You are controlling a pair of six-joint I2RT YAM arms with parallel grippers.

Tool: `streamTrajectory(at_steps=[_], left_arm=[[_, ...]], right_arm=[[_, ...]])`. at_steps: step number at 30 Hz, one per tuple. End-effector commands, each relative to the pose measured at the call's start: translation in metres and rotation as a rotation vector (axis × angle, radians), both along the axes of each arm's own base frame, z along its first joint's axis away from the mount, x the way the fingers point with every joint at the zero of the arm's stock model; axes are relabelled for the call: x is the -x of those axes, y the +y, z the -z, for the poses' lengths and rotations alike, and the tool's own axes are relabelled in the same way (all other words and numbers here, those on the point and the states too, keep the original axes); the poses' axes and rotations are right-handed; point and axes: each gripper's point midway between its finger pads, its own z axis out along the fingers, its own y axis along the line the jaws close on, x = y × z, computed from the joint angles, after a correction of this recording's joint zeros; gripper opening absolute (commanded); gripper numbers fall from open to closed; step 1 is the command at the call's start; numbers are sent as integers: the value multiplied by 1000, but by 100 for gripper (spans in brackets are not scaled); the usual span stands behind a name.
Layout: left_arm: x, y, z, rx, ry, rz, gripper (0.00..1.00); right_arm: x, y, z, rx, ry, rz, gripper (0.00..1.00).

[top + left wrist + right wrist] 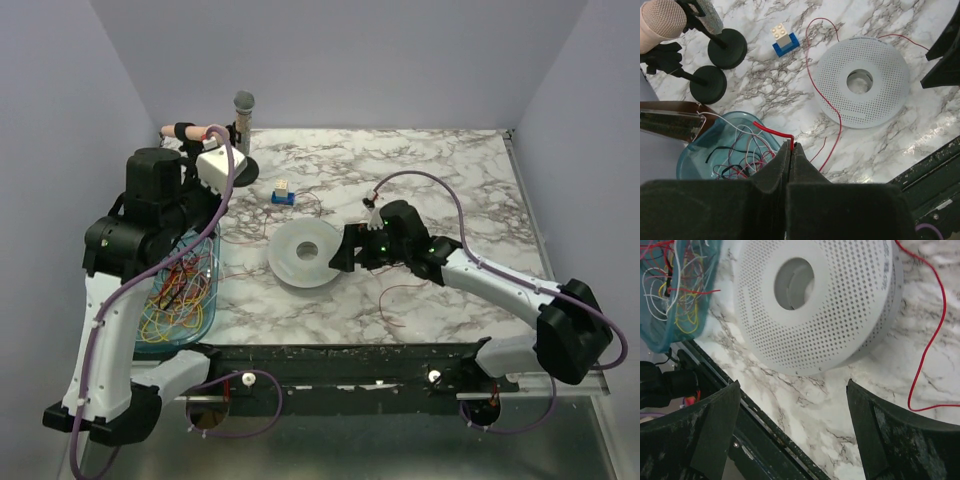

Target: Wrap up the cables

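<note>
Left gripper: jaws pressed together, nipping the end of a red cable. It sits over the teal tub, well to one side of the pale perforated spool.

Most of the cables lie tangled in that tub: red, yellow, white and black strands.

A thin red strand lies loose on the marble and curves along the spool's rim on the tub side. I can't tell whether it joins the pinched piece.

Right gripper: fingers spread wide, holding nothing, just beside the spool on the side away from the tub. Another run of red wire lies beyond the spool's rim there.

A blue-and-cream block stands near the spool.
</note>
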Motion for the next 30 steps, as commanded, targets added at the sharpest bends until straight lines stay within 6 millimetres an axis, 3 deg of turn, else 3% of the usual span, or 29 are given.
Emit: streamTrajectory(at_steps=[1, 8, 14, 17, 23, 25, 26, 30], left_arm=[[-27, -1, -17, 32, -97, -51, 0], [-53, -13, -10, 47, -78, -30, 0], [-71, -17, -5, 30, -65, -25, 0], [-77, -20, 0, 22, -43, -15, 0], [-90, -18, 11, -13, -24, -19, 0], [-94, -17, 12, -22, -30, -23, 0], [-97, -17, 12, -27, -38, -24, 0], [-115, -26, -3, -14, -116, 16, 0]], right_arm=[[3, 5, 20, -79, 126, 66, 93], [-10, 19, 57, -131, 229, 96, 86], [-33, 30, 69, -181, 269, 90, 77], [-37, 32, 68, -211, 251, 61, 64], [-33, 39, 61, -246, 206, -38, 16], [-31, 36, 57, -247, 187, -54, 5], [-27, 35, 52, -251, 174, -78, 1], [-7, 33, 25, -214, 91, -254, 1]])
